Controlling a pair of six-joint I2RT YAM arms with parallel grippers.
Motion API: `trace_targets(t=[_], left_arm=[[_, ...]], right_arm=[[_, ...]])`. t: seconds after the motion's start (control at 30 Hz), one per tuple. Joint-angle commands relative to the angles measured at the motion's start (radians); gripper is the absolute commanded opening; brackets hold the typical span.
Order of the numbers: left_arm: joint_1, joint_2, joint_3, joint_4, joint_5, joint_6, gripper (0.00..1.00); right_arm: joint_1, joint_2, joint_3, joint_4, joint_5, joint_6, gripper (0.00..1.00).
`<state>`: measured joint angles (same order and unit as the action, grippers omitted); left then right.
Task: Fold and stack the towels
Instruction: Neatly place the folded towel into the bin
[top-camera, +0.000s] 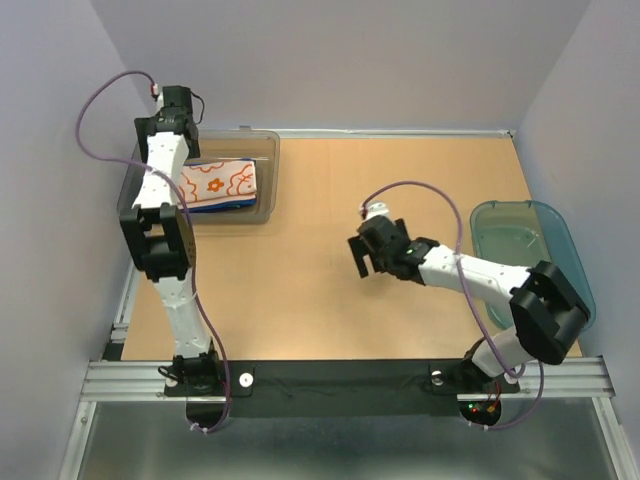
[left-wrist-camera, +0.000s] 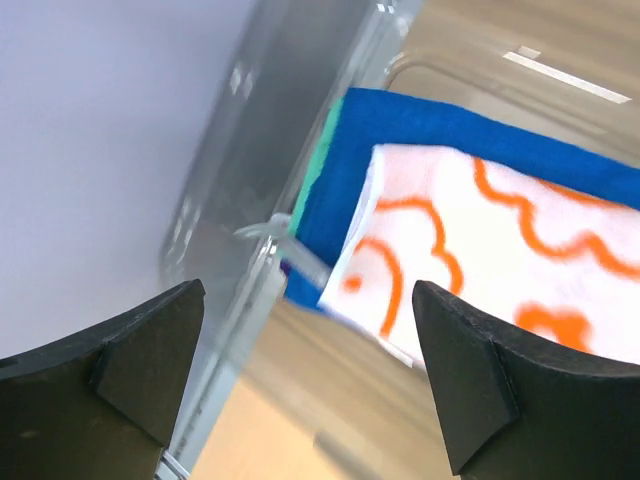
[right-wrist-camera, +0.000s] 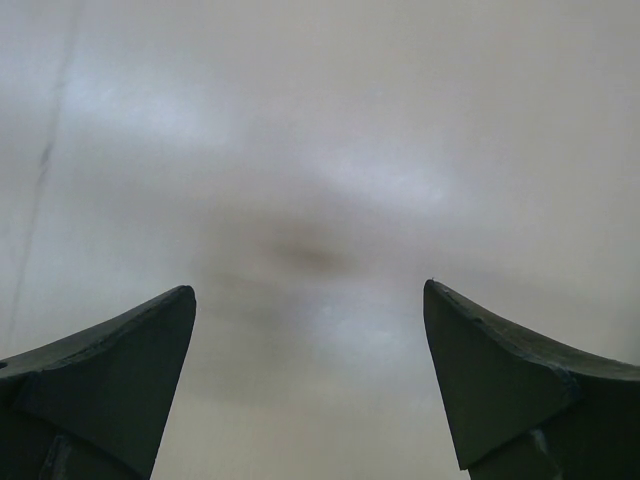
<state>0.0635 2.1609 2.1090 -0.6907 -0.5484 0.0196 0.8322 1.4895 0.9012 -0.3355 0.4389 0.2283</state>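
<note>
The bench (top-camera: 330, 290) carried two containers well apart: a clear grey bin (top-camera: 270, 180) at its far left and a teal basket (top-camera: 510, 240) at its right edge. The left arm (top-camera: 165, 200) reached over the bin, and the left jaws stood released, spread wide above the bin's left wall with nothing between them. The right arm (top-camera: 470, 275) hung over bare bench, and the right jaws were also spread and held nothing.

The towels (top-camera: 220, 185) lay folded in one pile inside the bin. The step in hand looked like drawing the left jaws clear of that pile. Done well, that would mean rising straight up with the jaws kept wide, so that neither tip caught the top towel's hem or the bin wall and dragged the layers askew.

The white towel (left-wrist-camera: 500, 260) with orange flowers sat on top, flat and soft. The blue towel (left-wrist-camera: 440, 125) showed beneath it as a border, and a thin mint green edge (left-wrist-camera: 322, 150) peeped out lower down. The purple one could not be made out for certain.
</note>
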Motion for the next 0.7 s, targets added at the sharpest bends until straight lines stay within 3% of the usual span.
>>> trace_targets(t=[0.0,0.07,0.2,0.47,0.67], left_arm=[[0.007,-0.336,-0.171,0.1,0.14,-0.102,0.97],[0.001,-0.488,-0.325,0.138,0.226,-0.118,0.97],[-0.013,-0.783,-0.614,0.304,0.422,-0.141,0.97],[-0.027,-1.413,-0.983,0.439,0.573,-0.179,0.99],[-0.048,-1.711,-1.072,0.369,0.481,-0.219,0.99]], right_arm=[[-0.201,-0.127,0.053,-0.034,0.084,0.129,1.0],[-0.331,-0.187,0.045,-0.037,0.06,0.14,1.0],[-0.479,-0.337,0.03,-0.043,0.087,0.143,1.0],[-0.487,-0.696,-0.002,-0.057,0.256,0.103,1.0],[-0.487,-1.03,-0.064,-0.056,0.267,-0.018,1.0]])
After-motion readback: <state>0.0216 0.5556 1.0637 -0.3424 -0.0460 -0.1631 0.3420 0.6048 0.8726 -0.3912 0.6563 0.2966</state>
